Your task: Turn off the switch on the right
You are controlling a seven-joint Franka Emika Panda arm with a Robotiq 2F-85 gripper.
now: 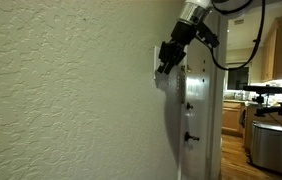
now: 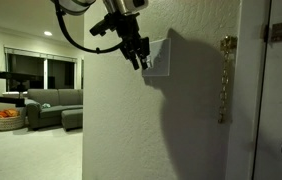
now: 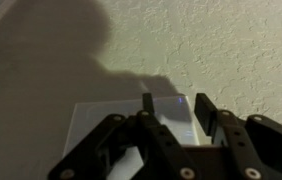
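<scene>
The textured wall [image 1: 61, 90] is taking up most of both exterior views, with a door [image 2: 271, 100] standing just beside it. The white wall plate [image 2: 162, 62] is sitting high on that wall, near the door edge, and part of it is lying in the arm's shadow.

The gripper [image 2: 138, 58] is hanging directly in front of the plate, angled in towards it. In the wrist view its fingertips [image 3: 201, 102] are standing apart with bare plate showing between them, so it is spread and pinching nothing. Whether a fingertip is touching the plate cannot be told.

The switch is lying on the right side of the plate, but it is hidden behind the fingers and too dim to make out, so its position is not readable.

Assessment: the approach is looking complete. The throw itself is not confirmed done, and what is remaining appears to be the short push on the lever, then the withdrawal.
</scene>
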